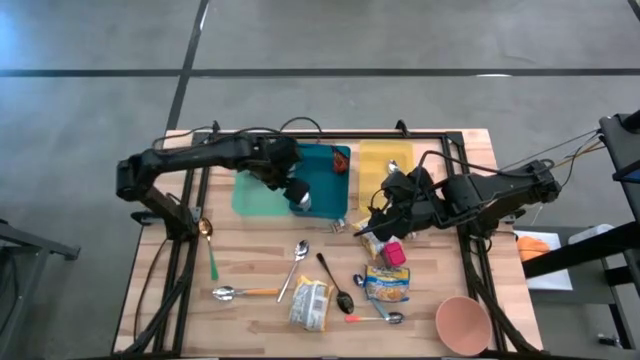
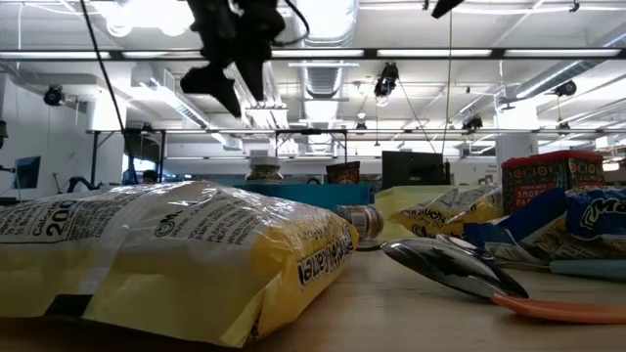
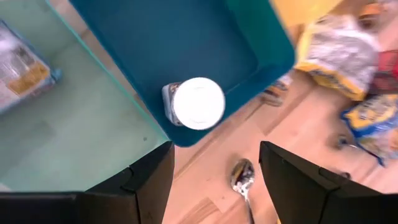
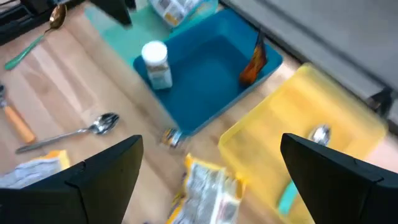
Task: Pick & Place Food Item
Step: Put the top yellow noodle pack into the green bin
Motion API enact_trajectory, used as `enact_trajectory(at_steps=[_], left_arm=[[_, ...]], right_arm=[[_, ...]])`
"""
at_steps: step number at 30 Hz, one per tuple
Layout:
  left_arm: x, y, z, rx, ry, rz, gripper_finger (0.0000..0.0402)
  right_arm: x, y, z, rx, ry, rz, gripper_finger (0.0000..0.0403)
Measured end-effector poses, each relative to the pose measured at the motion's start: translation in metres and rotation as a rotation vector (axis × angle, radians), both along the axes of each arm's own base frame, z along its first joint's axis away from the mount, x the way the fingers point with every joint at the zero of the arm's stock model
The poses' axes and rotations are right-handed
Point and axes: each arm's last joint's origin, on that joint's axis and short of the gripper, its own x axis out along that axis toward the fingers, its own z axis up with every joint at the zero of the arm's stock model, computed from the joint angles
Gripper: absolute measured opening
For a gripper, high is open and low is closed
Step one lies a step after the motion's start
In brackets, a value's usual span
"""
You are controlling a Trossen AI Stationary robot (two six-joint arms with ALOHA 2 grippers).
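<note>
A small jar with a white lid stands upright on its base in the near left corner of the blue tray. The right wrist view shows the jar there too. My left gripper hangs open above the jar, clear of it, pointing steeply down with nothing between its fingers. An orange-brown item lies at the blue tray's far side. My right gripper hovers open and empty above the table, near the yellow tray.
A pale green tray lies left of the blue tray. Snack bags, a red box, several spoons and a pink bowl are spread over the near half of the table.
</note>
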Motion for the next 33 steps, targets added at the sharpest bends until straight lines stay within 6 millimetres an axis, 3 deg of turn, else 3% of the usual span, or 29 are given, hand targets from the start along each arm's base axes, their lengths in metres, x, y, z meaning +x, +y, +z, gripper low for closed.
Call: enact_trajectory(at_steps=[4,9,20,26,33], left_arm=[[-0.01,-0.011,0.017,0.03,-0.059,-0.061,0.024],[-0.017,-0.026,0.024,0.06,-0.087,-0.158,0.024],[-0.056,-0.046,0.005,0.038,-0.104,-0.16,0.024],[-0.082,-0.05,-0.005,0.026,-0.189,-0.102,0.024],[-0.095,-0.051,-0.004,0.037,-0.256,-0.082,0.024]], right_arm=[[0.001,0.003,-0.014,0.066,0.088,0.077,0.0379],[-0.001,0.016,-0.041,-0.007,0.246,0.292,0.0379],[0.003,0.053,-0.096,-0.109,0.262,0.664,0.0379],[0.003,0.053,-0.117,-0.167,0.292,0.746,0.0379],[0.0,0.053,-0.149,-0.191,0.308,0.828,0.0379]])
